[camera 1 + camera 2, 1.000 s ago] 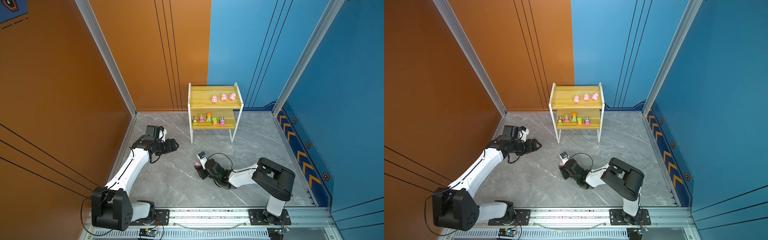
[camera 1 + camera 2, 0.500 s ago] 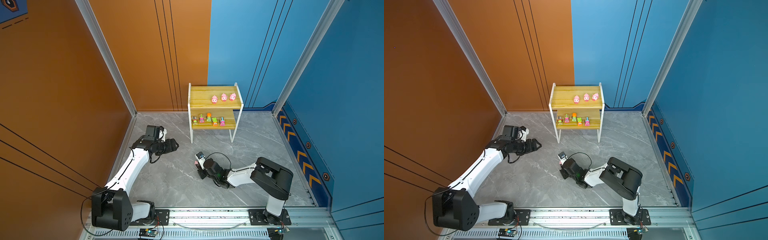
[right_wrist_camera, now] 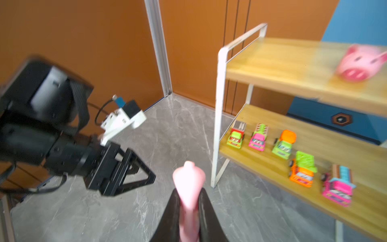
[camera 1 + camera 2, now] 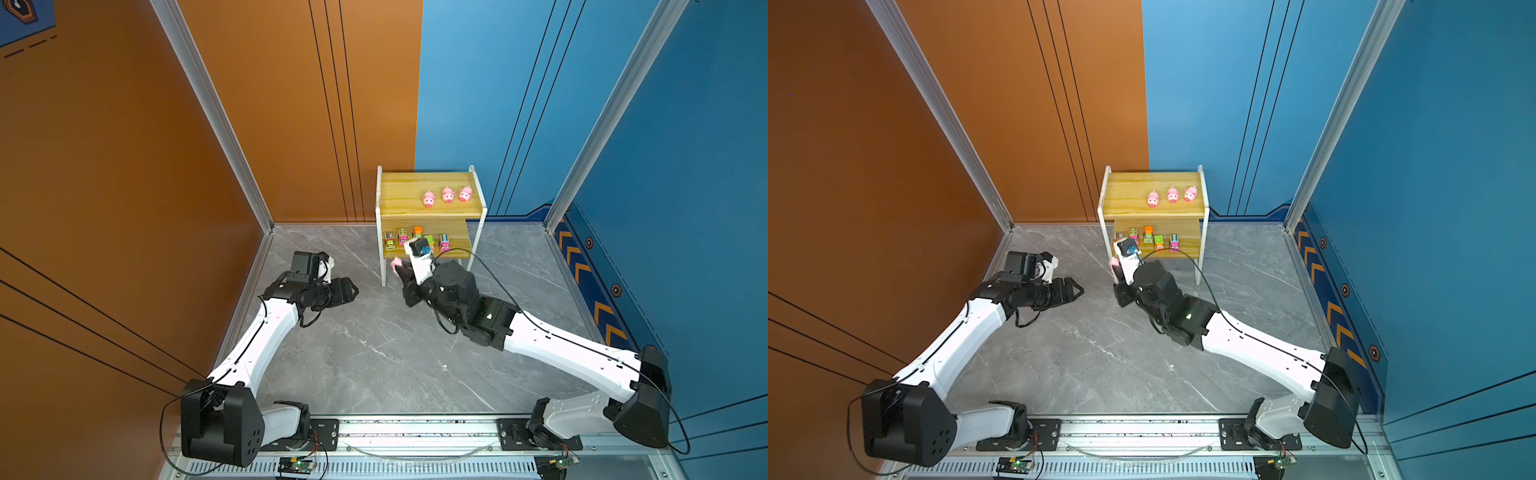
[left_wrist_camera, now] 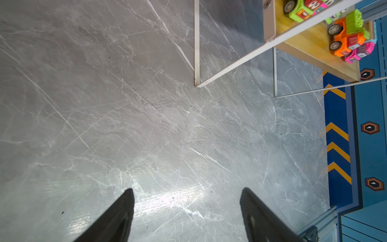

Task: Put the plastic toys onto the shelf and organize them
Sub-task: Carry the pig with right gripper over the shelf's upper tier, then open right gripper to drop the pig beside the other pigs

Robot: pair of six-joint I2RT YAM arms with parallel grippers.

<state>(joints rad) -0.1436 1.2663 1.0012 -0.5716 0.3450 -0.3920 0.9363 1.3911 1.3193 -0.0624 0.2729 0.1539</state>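
My right gripper (image 3: 189,193) is shut on a pink pig (image 3: 188,178), squeezed between its black fingers. In both top views it holds this pig (image 4: 396,262) in the air by the shelf's front left leg (image 4: 382,270). The shelf (image 4: 401,195) has two pale wooden boards on a white frame. Three pink pigs (image 4: 448,194) stand in a row on the upper board (image 3: 272,69). Several toy trucks (image 3: 256,140) line the lower board (image 3: 335,150). My left gripper (image 5: 186,192) is open and holds nothing. It hangs low over the floor, left of the shelf (image 4: 1125,195).
The floor (image 4: 374,353) is grey marble. An orange wall stands on the left and behind, a blue wall on the right. The left arm's gripper (image 3: 134,174) points toward the shelf's left legs. A cable (image 4: 478,257) loops from the right wrist in front of the lower board.
My right gripper has shut on the pink pig, lifted it off the floor and carried it up toward the shelf's front left corner. The left arm has not moved.
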